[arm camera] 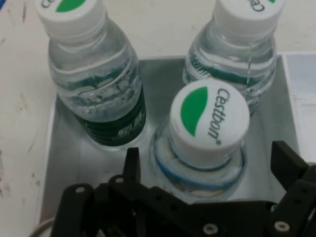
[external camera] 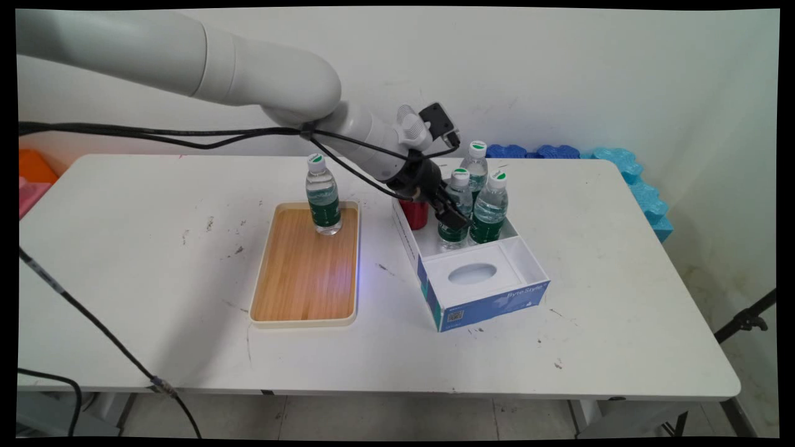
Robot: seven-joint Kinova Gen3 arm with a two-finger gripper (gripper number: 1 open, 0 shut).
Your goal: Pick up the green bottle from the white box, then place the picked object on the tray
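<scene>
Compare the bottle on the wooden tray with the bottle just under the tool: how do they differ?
The tray bottle stands alone on the wooden tray; the near box bottle stands in the blue-and-white box beside two other bottles. The open tool straddles the near box bottle; the tray bottle has nothing around it. Both stand upright, with white and green caps.

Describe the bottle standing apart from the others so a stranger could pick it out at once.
Find the wooden tray left of the blue and white box. One water bottle stands upright at the tray's far end. It stands alone on wood, while the other three cluster in the box by the gripper.
</scene>
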